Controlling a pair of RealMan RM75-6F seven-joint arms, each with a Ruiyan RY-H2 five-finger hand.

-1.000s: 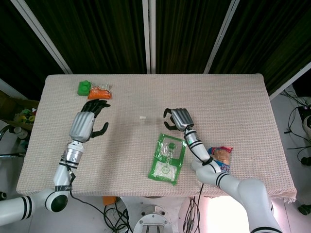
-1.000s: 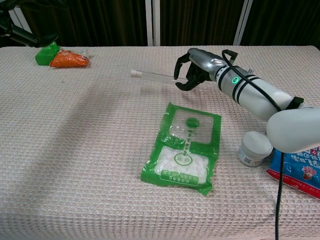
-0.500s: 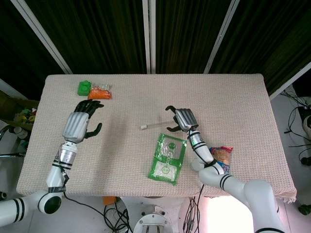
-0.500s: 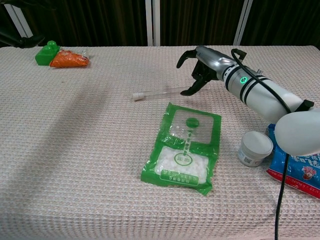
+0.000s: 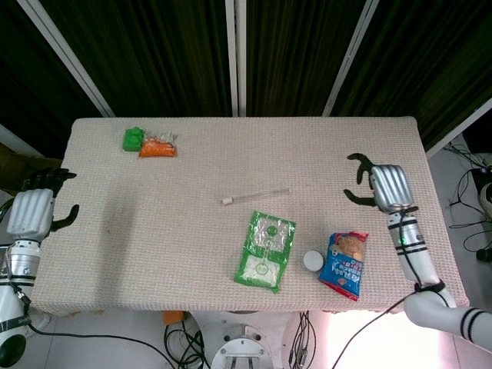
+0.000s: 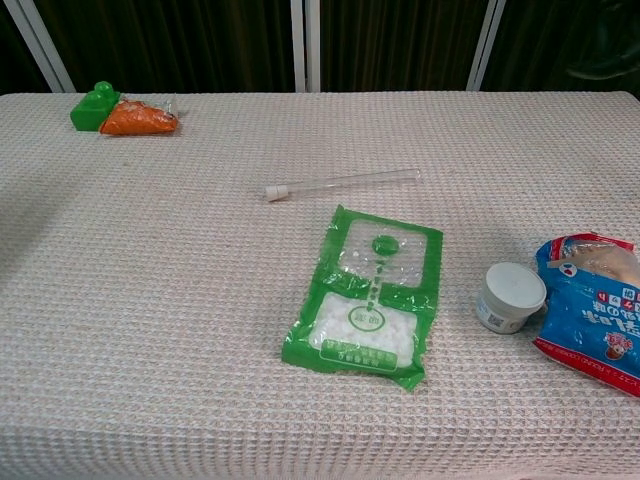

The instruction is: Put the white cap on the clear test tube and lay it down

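Near the middle of the table, the test tube (image 6: 343, 182) is now seen lying flat on the cloth, with the white cap (image 6: 273, 192) fitted on its left end. It rests just beyond the far edge of the green packet (image 6: 367, 300), apart from it. Half a second ago the right hand (image 5: 382, 187) was beside the tube's bare end; it has since been drawn back towards the table's right edge, released, with its fingers spread and nothing held. The left hand (image 5: 32, 211) has likewise been pulled off past the left edge, fingers apart and empty. Since the tube is capped, laid down and left untouched, the task is judged to be done. A small white jar (image 6: 510, 296) and a blue snack bag (image 6: 592, 312) are seen near the front right corner.
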